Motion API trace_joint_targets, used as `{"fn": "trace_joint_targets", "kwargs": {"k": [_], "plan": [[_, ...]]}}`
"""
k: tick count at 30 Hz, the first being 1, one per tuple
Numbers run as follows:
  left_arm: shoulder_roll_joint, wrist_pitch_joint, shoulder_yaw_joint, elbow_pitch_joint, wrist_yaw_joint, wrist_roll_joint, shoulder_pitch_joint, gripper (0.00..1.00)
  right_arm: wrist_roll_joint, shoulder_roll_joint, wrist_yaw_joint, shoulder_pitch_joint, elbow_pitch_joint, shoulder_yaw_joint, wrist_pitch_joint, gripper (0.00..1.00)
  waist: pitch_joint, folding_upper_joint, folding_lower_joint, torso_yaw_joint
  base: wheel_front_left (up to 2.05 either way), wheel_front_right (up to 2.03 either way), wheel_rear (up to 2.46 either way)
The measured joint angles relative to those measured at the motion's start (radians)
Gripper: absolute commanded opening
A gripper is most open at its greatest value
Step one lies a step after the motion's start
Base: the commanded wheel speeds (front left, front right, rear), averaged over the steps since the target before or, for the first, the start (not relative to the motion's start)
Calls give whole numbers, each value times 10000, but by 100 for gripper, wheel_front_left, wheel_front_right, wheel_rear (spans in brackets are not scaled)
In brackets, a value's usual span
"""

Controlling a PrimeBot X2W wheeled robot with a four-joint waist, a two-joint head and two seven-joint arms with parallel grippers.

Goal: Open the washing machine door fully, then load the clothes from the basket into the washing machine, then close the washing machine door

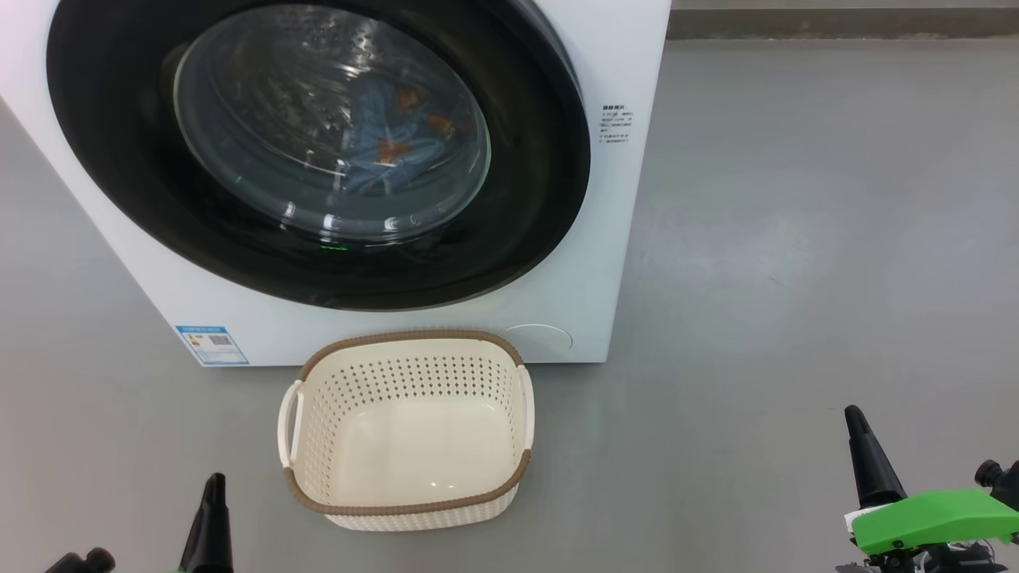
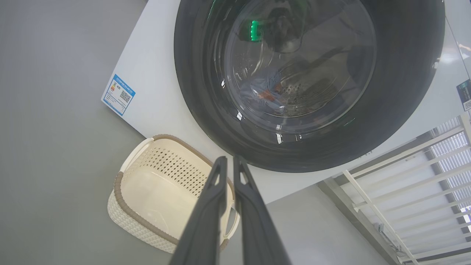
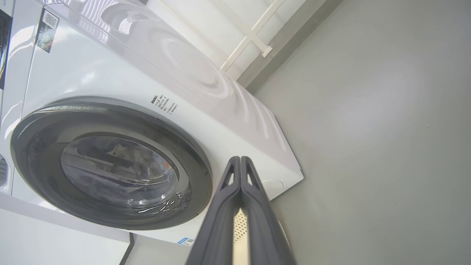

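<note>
**Fingers together on both arms, door shut on the clothes**

The left fingers point(image 2: 209, 213) are pressed together with nothing between them, low in the head view to the left of the basket point(image 1: 398, 374). The right fingers point(image 3: 222, 217) are likewise together and bare, well off to the basket's right above the grey floor point(image 1: 796, 239). The washing machine door point(image 1: 318, 263) sits flat against the white washing machine point(image 1: 621, 239). Through its glass, the blue clothes point(image 1: 398, 135) with orange-brown prints lie inside the drum. The basket stands upright on the floor, just in front of the machine.
</note>
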Motion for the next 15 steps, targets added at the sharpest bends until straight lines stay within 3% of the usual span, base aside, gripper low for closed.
{"fn": "trace_joint_targets", "kwargs": {"k": [15], "plan": [[-167, 414, 190, -161, 0, -1432, -43, 0, 1365, 94, 0, -40, -19, -138, 431, 0, -61, 0, 1, 37, 0, 0, 0]]}}
